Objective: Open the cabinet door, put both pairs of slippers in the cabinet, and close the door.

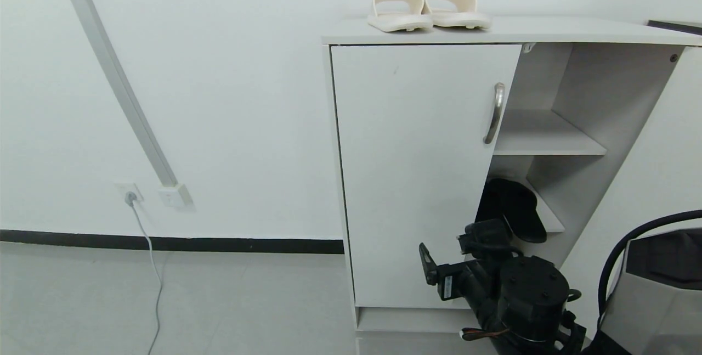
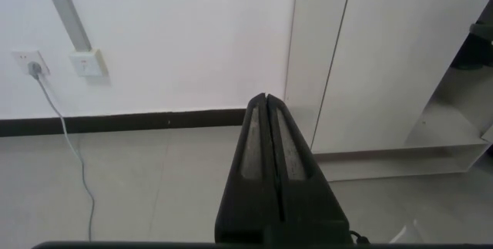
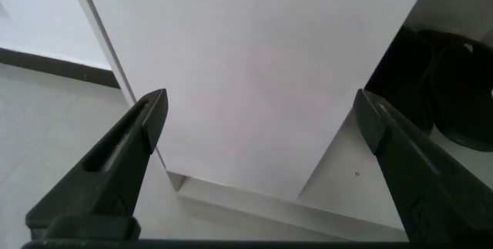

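Note:
A white cabinet (image 1: 422, 179) stands against the wall, its left door (image 3: 254, 56) closed and its right door (image 1: 652, 179) swung open. On its top lies a cream pair of slippers (image 1: 428, 9). A black pair of slippers (image 1: 515, 209) rests on the lower shelf inside, seen also as black slippers (image 3: 451, 87) past the closed door's edge. My right gripper (image 1: 449, 251) hangs open, empty, low in front of the closed door, just outside the lower shelf; its fingers (image 3: 146, 118) are spread wide. My left gripper (image 2: 266, 102) is shut on nothing, above the floor left of the cabinet (image 2: 385, 56).
The upper shelf (image 1: 548, 135) holds nothing. A metal handle (image 1: 495, 112) runs down the closed door's right edge. On the wall to the left are a socket (image 1: 129, 195) with a cord (image 1: 156, 283) trailing over the floor, and a slanted conduit (image 1: 115, 75).

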`<state>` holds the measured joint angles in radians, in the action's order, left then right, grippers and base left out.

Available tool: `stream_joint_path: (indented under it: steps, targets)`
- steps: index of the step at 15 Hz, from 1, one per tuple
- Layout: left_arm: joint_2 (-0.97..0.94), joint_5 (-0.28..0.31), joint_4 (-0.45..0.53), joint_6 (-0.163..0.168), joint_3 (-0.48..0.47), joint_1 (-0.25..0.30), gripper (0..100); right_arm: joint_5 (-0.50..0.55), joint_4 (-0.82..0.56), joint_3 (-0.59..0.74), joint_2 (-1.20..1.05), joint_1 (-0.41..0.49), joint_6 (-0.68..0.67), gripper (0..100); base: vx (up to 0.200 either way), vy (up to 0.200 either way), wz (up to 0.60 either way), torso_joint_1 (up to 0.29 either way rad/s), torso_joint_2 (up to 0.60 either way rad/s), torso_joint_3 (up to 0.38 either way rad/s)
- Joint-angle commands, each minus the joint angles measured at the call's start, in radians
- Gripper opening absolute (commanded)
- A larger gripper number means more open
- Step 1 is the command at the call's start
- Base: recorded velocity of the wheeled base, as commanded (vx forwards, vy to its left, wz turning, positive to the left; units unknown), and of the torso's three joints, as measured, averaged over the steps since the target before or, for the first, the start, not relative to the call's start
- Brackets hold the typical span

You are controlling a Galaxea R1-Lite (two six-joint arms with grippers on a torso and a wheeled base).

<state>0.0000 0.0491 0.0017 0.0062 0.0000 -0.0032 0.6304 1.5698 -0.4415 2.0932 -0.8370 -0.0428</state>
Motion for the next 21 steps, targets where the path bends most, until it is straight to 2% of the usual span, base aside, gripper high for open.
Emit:
stream_joint_path:
  steps: [1,5,9,21]
  targets:
    - [0.002,0.0,0.0,0.0,0.0,0.0,0,0.0,0.001,0.003,0.002,-0.001,0.0,100,0.0,0.0,0.0,0.0,0.0,0.0]
    - [0.002,0.0,0.0,0.0,0.0,0.0,0,0.0,0.001,0.001,0.01,-0.002,0.0,100,0.0,0.0,0.0,0.003,-0.13,-0.21]
    - [0.002,0.0,0.0,0.0,0.0,0.0,0,0.0,0.001,0.003,0.01,-0.001,0.0,100,0.0,0.0,0.0,0.041,-0.49,-0.369]
    - [0.002,0.0,0.0,0.0,0.0,0.0,0,0.0,0.001,0.003,0.01,-0.001,0.0,100,0.0,0.0,0.0,0.143,-0.47,-0.33]
